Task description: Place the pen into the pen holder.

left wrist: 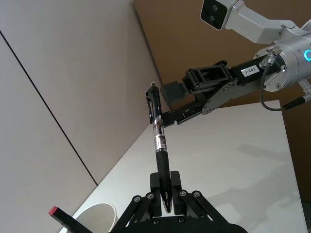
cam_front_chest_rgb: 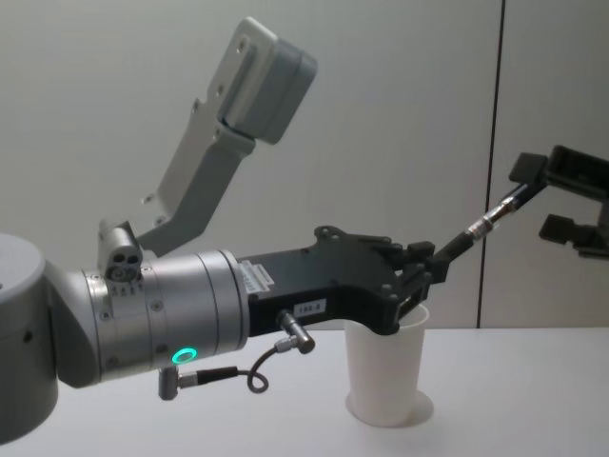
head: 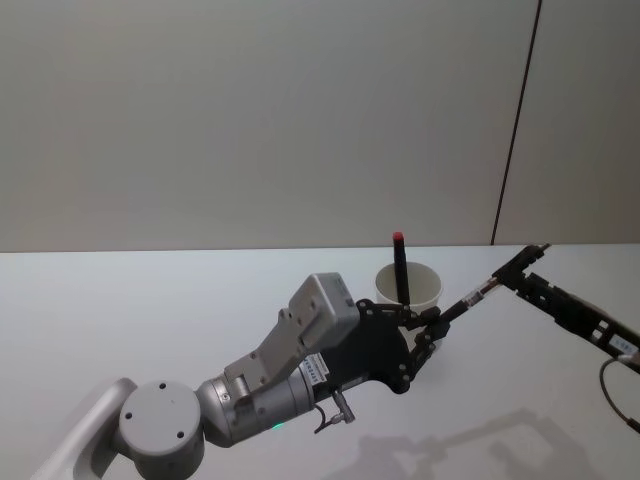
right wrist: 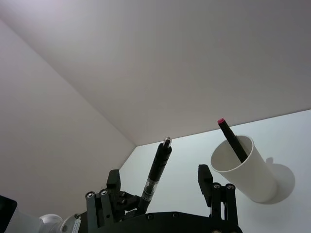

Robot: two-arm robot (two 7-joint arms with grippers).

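Observation:
My left gripper (head: pixel 430 322) (left wrist: pixel 165 187) (cam_front_chest_rgb: pixel 423 267) is shut on the tip end of a black pen (head: pixel 490 285) (left wrist: pixel 159 141) (cam_front_chest_rgb: pixel 481 227), held just above the rim of the pen holder. The pen slants up and to the right. Its far end lies between the fingers of my right gripper (head: pixel 527 265) (right wrist: pixel 159 177) (cam_front_chest_rgb: pixel 542 200), which is open and closer to the pen (right wrist: pixel 156 170) on one side. The pen holder (head: pixel 425 290) (right wrist: pixel 248 174) (cam_front_chest_rgb: pixel 385 381) is a white paper cup standing upright on the table.
A second black pen with a red cap (head: pixel 400 265) (right wrist: pixel 231 141) (left wrist: pixel 60 216) stands in the cup, leaning on its rim. The white table (head: pixel 150 300) ends at a grey wall behind, and a dark vertical seam (head: pixel 515 130) runs down that wall at the right.

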